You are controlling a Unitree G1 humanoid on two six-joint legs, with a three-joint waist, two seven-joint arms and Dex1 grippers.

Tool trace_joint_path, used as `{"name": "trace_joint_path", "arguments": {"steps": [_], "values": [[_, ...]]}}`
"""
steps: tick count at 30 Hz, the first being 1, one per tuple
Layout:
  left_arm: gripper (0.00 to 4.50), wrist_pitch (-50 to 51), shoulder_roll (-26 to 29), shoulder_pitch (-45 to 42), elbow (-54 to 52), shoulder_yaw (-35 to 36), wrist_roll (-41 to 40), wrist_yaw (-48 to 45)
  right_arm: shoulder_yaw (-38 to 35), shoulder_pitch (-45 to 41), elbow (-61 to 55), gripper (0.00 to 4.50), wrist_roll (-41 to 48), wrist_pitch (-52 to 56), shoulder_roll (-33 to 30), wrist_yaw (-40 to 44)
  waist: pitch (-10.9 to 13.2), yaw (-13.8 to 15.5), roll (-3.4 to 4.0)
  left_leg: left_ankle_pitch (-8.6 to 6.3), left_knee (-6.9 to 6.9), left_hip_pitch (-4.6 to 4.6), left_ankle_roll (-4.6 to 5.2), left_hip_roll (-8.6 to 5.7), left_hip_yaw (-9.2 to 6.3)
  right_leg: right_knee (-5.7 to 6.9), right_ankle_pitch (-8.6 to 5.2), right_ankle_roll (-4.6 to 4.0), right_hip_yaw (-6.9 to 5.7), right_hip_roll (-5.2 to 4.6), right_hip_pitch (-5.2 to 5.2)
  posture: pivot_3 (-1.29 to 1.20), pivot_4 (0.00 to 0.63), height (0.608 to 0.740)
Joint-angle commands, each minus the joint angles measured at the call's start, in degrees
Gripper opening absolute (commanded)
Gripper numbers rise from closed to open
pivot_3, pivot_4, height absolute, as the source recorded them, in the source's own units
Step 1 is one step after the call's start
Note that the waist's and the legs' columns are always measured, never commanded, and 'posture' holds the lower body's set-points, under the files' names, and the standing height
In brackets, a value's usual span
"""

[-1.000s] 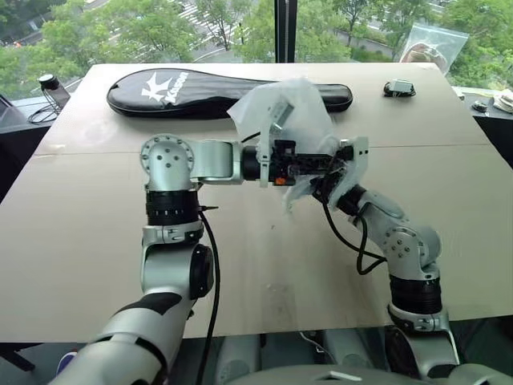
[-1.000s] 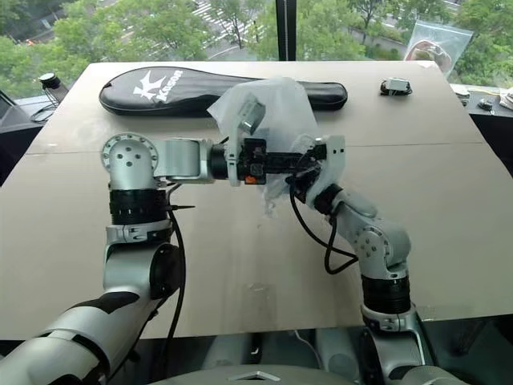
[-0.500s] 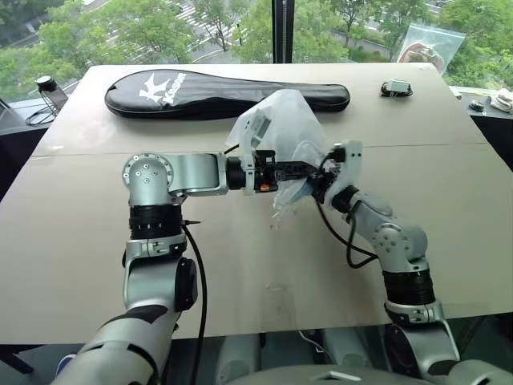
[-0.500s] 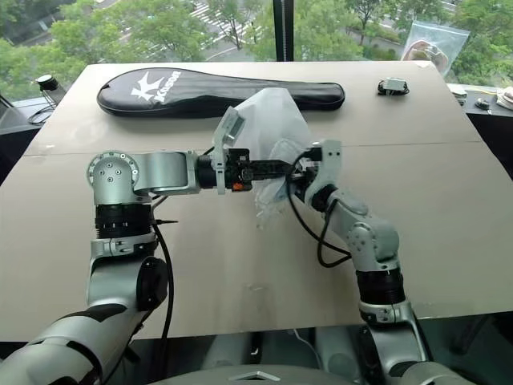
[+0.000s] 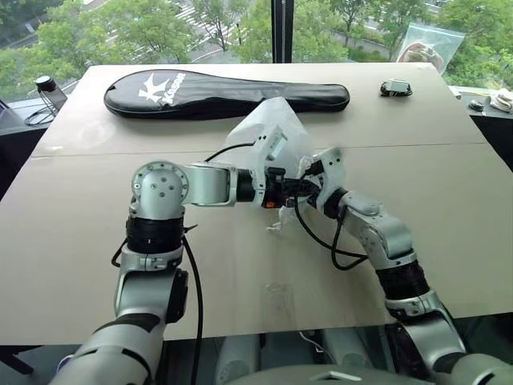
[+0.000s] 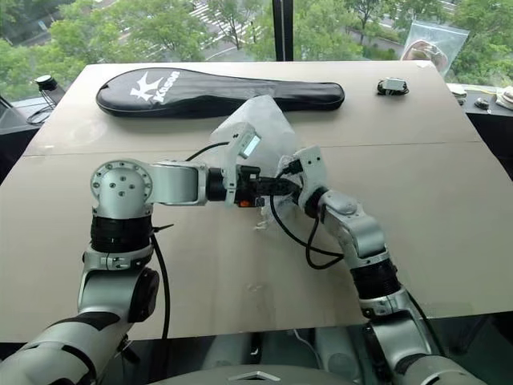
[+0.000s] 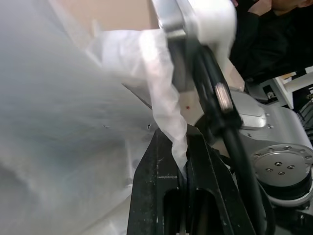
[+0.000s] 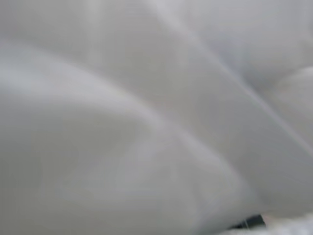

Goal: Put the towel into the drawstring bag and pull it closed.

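Above the table's [image 5: 96, 241] middle, the bag [image 5: 276, 132] hangs bunched between my arms. My left gripper [image 7: 181, 169] is clenched on a twist of its fabric; my right gripper [image 5: 314, 186] is closed at its mouth. The towel seems hidden inside. Closing is under way, I judge: next, pull apart.

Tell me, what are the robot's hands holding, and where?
The left gripper pinches a gathered strip of the drawstring bag. The right gripper's hold is hidden by the fabric.
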Motion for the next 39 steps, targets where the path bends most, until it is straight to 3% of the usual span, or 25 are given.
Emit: {"name": "trace_joint_path", "arguments": {"steps": [1,4,8,13,15,21,26,30,39], "values": [[0.0,-0.7,-0.6,-0.2,-0.9,1.7,0.4,-0.6,0.8,-2.5,1.1,0.92,0.7,-1.0,0.3,4.0,0.0,0.1,0.0,0.0,0.0,0.0,0.0,0.0,0.0,0.0,0.0,0.0,0.0,0.0,0.0,0.0,0.15,0.74],[0.0,-1.4,0.1,-1.0,-0.4,1.8,2.5,-1.6,2.5,-1.9,-0.5,2.26,-0.8,-0.9,-1.6,5.8,0.0,0.3,0.0,-0.01,0.01,-0.03,0.01,-0.03,-0.01,-0.05,0.0,0.0,-0.04,-0.03,0.01,0.0,0.15,0.74],[0.0,-3.1,3.8,-2.6,1.8,1.1,7.4,-6.2,4.0,1.1,-10.4,4.16,-3.5,0.0,-8.7,7.7,0.0,0.3,0.01,-0.01,0.0,-0.04,0.01,-0.04,-0.03,-0.05,0.0,0.01,-0.06,-0.03,0.01,0.0,0.15,0.74],[0.0,-6.3,7.6,-4.1,5.2,-1.1,13.8,-13.9,2.9,4.4,-21.6,4.16,0.4,4.7,-16.8,12.8,0.0,0.1,0.01,-0.01,-0.01,-0.01,0.01,-0.04,-0.02,-0.06,-0.01,0.01,-0.05,-0.01,0.01,0.0,0.15,0.74],[0.0,-7.6,8.8,-4.4,5.6,-2.4,16.2,-17.0,2.3,4.9,-24.8,4.34,0.8,6.0,-18.9,13.3,0.0,0.0,0.01,-0.01,-0.02,-0.01,0.01,-0.02,-0.03,-0.06,-0.01,0.01,-0.05,0.01,0.01,0.0,0.15,0.74],[0.0,-10.7,12.8,-4.0,3.5,-5.4,21.0,-26.3,0.5,5.7,-31.0,4.34,0.4,8.5,-22.9,11.8,0.0,0.1,0.02,-0.01,-0.03,-0.02,0.02,-0.01,-0.02,-0.07,-0.02,0.0,-0.04,0.02,0.0,0.0,0.15,0.74],[0.0,-12.4,15.3,-3.4,2.5,-6.3,24.2,-30.8,2.2,4.4,-22.2,4.34,-9.2,5.1,-24.0,4.8,0.0,0.2,0.01,-0.01,-0.02,-0.03,0.02,-0.01,0.01,-0.09,-0.02,0.01,-0.04,0.01,0.01,0.0,0.15,0.74],[0.0,-13.4,16.8,-2.9,1.9,-7.3,26.8,-33.2,5.9,1.6,-14.4,4.34,-14.6,0.6,-23.6,4.8,0.0,0.0,0.02,-0.01,-0.04,-0.03,0.02,0.0,0.03,-0.1,-0.02,0.01,-0.01,0.03,-0.01,0.0,0.15,0.74],[0.0,-13.4,16.3,-2.6,0.3,-7.1,29.4,-34.5,7.2,-4.1,-2.1,4.34,-16.6,-4.3,-17.8,7.0,0.0,0.0,0.02,-0.01,-0.05,-0.05,0.02,0.01,0.05,-0.12,-0.01,0.01,0.0,0.02,-0.03,0.0,0.15,0.74]]}}
